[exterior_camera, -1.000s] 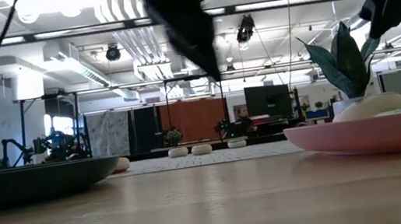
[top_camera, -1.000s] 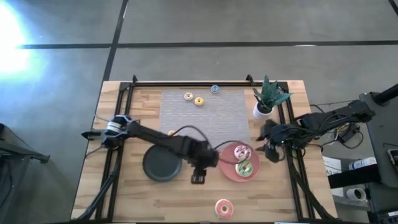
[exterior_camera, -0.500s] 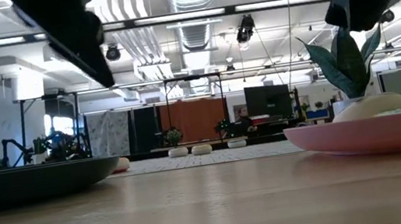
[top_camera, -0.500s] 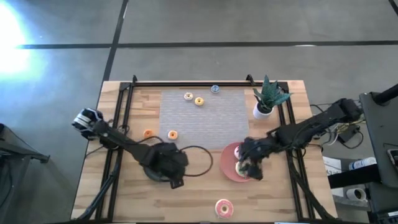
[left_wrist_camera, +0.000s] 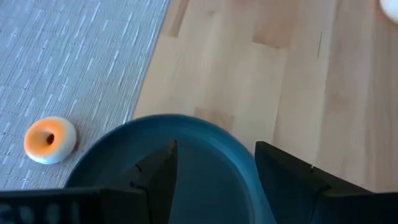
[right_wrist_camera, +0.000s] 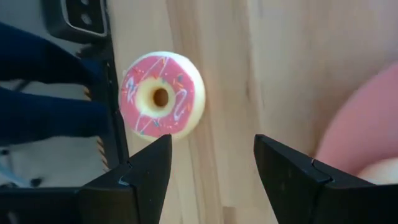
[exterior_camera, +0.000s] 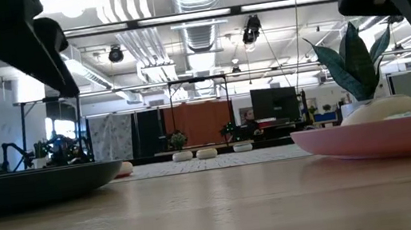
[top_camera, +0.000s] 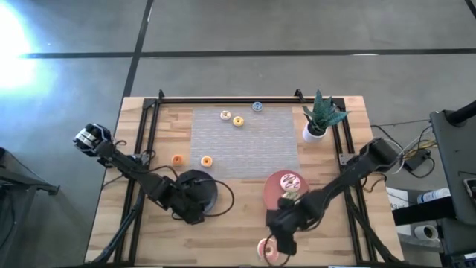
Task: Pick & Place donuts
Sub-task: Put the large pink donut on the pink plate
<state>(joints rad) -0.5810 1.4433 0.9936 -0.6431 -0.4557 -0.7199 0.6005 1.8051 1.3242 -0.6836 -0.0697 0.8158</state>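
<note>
Right wrist view shows the right gripper spread empty above the pink sprinkled donut: approach step. Next, descend and pinch it. Left gripper waits spread over the dark plate.

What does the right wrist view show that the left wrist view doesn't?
Right wrist only: the pink-white sprinkled donut near the table's edge, and part of the pink plate. Left wrist only: the dark plate, the grey mat and a tiny orange donut on it. Both: bare wooden table and open, empty fingers.
</note>
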